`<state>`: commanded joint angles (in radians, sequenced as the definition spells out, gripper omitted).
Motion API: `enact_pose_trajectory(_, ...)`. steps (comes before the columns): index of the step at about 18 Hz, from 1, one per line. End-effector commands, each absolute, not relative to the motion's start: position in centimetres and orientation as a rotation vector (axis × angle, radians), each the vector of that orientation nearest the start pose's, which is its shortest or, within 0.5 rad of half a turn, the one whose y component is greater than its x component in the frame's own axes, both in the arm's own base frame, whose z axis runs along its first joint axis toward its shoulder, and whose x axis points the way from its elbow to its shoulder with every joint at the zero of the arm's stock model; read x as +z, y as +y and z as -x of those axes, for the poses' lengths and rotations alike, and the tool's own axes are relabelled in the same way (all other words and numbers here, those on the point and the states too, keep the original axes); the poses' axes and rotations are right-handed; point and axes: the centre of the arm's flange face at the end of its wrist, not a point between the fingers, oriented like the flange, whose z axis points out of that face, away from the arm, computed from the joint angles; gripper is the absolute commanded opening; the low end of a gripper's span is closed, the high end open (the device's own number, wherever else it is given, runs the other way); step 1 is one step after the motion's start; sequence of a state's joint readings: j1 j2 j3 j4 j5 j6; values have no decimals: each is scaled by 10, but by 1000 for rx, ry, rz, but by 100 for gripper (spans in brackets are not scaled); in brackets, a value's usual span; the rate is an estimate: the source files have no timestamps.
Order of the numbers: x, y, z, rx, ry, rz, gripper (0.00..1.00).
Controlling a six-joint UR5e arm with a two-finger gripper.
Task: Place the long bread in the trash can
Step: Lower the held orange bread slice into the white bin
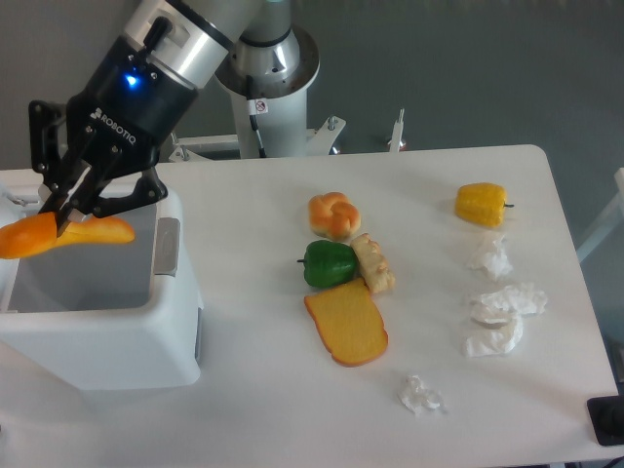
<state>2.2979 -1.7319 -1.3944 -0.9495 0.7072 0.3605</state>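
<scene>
Glossy orange long bread (68,234), tapered ends

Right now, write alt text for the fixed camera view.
The claw holds the long bread over the open trash can. On the white table lie a bun, green pepper, flat bread slice, yellow pepper and crumpled tissues.

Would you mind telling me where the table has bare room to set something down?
Free: between the trash can and the flat slice, and the far strip between the bun and yellow pepper. Crowded: around the green pepper, and by the crumpled papers on the right.
</scene>
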Motion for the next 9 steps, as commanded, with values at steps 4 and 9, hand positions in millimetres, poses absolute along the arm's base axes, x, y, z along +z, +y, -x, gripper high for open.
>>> enact_pose_trajectory(4,590,575,229,-485,-71,2162,0)
enact_pose_trajectory(9,579,580,223,-510,-70,2176,0)
